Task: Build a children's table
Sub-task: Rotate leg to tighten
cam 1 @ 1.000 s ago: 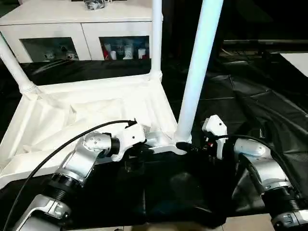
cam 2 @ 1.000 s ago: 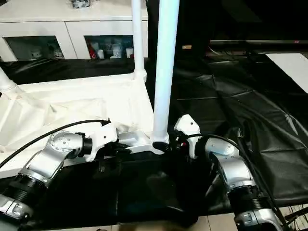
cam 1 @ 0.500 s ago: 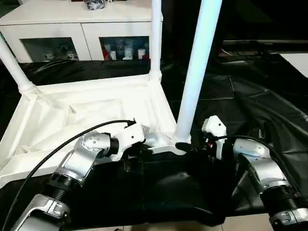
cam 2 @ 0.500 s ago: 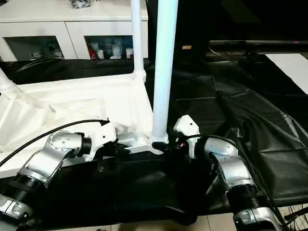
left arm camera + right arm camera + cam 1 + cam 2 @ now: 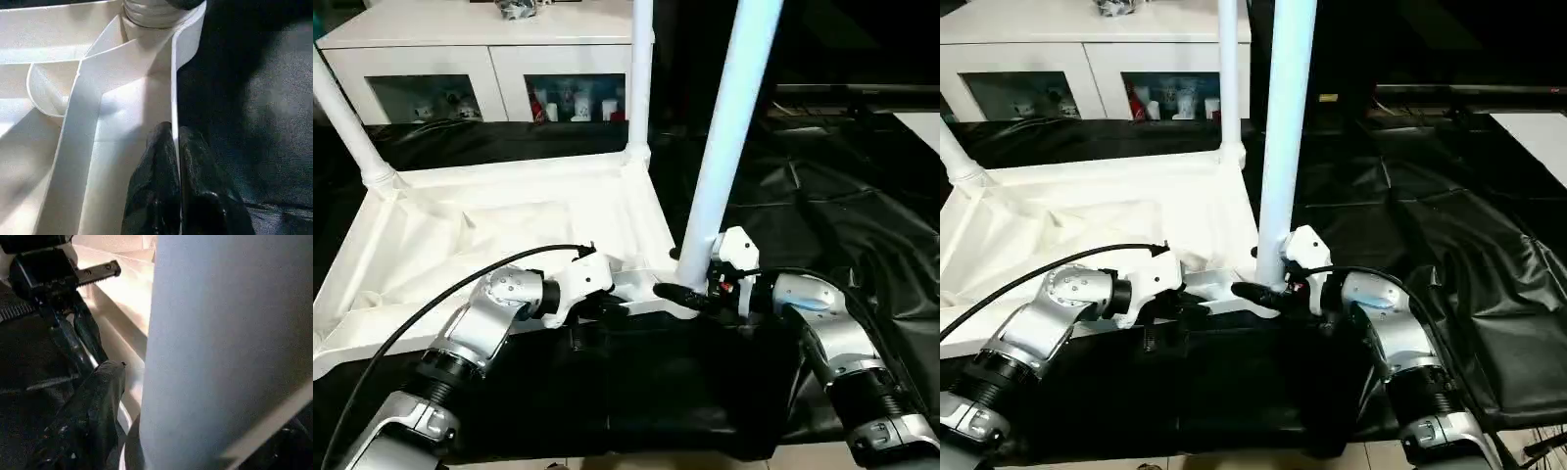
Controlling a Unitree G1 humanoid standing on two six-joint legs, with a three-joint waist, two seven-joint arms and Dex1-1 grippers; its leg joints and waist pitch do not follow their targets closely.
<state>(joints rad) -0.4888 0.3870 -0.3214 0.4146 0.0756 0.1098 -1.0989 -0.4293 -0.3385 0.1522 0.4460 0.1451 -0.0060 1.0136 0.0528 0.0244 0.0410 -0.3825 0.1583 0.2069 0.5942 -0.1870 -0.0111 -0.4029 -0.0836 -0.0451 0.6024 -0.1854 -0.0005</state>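
The white table top (image 5: 489, 225) lies upside down on a black sheet, ribs up. Three white legs stand in its corner sockets: far left leg (image 5: 347, 117), far right leg (image 5: 639, 78) and near right leg (image 5: 724, 147). My left gripper (image 5: 175, 147) is shut on the top's near rim, one black finger on each side of the thin wall, just left of the near right socket. My right gripper (image 5: 683, 294) sits at the base of the near right leg; one finger (image 5: 93, 401) presses along the leg's side, the other is hidden behind it.
A white cabinet (image 5: 480, 59) with glass-fronted compartments stands behind the table top. Crumpled black sheeting (image 5: 822, 215) covers the surface to the right and under my forearms. A light floor strip (image 5: 920, 127) shows at the far right.
My right gripper has slid left from beside the near right leg to around its base. The left gripper stays on the rim. The camera has shifted slightly.
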